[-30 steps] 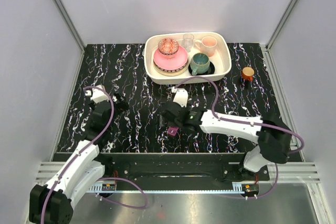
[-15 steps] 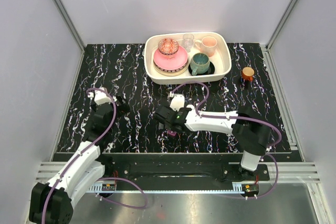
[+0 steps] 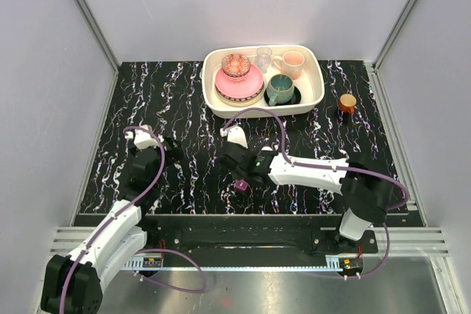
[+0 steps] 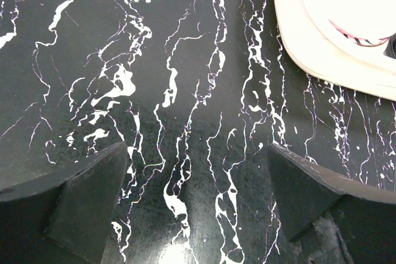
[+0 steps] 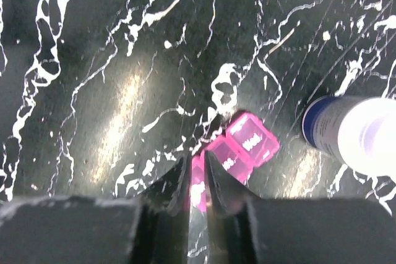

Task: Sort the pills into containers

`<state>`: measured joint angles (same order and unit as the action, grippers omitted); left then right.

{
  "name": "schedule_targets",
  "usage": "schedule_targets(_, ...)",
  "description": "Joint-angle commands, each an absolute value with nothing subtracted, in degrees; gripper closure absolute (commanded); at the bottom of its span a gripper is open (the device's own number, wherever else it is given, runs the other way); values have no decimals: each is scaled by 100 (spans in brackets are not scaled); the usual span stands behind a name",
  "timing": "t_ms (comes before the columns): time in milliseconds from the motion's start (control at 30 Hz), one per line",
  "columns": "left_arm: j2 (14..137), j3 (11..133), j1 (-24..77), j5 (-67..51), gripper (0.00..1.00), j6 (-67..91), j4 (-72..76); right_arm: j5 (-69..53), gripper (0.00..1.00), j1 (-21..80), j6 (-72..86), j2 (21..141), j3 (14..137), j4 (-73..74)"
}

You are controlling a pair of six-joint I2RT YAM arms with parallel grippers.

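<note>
Right gripper has shifted left, fingers narrowed to a slit; whether they pinch anything cannot be told. Magenta pill box lies just near of them, long axis oblique to the slit. Left gripper, spread, stands well apart.

Made out white print on two lids of the magenta translucent plastic pill box, lower centre of the right wrist view; too blurred to read.

Bright overhead glare streaks the glossy table; the tray is overexposed.
</note>
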<state>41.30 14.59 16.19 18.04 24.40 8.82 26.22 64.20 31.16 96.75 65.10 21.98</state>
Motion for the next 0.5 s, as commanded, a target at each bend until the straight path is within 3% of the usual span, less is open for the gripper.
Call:
schedule_targets(0, 4017, 1275, 1635, 1547, 1, 2399, 1424, 2207, 86, 6083, 2285, 9334, 6329, 1785)
schedule_targets(133, 4034, 1204, 1635, 1538, 1, 2408, 1512, 1127, 94, 5520, 1882, 9412, 6266, 1521)
schedule_targets(467, 4377, 1310, 1635, 1468, 1, 2399, 1564, 721, 95, 5309, 1143, 10151, 6671, 1477)
